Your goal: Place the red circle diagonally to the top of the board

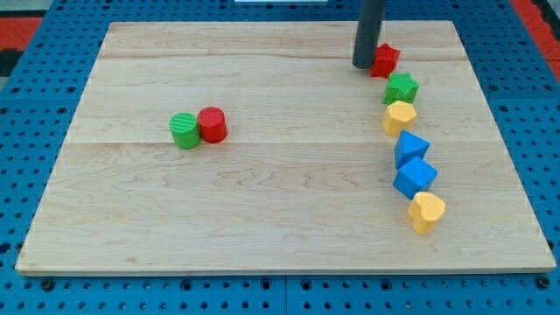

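Note:
The red circle (212,124) is a short red cylinder left of the board's middle. It touches a green circle (184,130) on its left. My tip (364,65) is at the lower end of the dark rod near the view's top right. It is far to the right of the red circle and sits against the left side of a red star-shaped block (385,59).
A column of blocks runs down the right side: a green star (402,87), a yellow block (399,116), two blue blocks (410,147) (414,178) and a yellow heart (427,212). The wooden board (262,219) lies on a blue pegboard.

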Motion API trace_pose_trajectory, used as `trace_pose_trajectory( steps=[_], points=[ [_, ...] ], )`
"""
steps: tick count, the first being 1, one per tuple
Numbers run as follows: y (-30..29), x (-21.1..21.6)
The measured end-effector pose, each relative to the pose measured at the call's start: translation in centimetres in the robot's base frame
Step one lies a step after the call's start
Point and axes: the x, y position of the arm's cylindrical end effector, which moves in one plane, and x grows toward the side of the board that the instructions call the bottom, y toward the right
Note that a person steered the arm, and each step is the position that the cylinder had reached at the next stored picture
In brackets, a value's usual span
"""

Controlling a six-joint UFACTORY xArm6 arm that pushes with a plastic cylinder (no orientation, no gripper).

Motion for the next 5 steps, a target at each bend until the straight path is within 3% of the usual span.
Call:
trace_pose_trajectory(
  steps=[1, 2, 4, 5],
  points=[
    [-4.5, 1.5],
    [-8.7, 7.4],
    [-10.9, 17.3],
    [-16.8, 19.1]
  ],
)
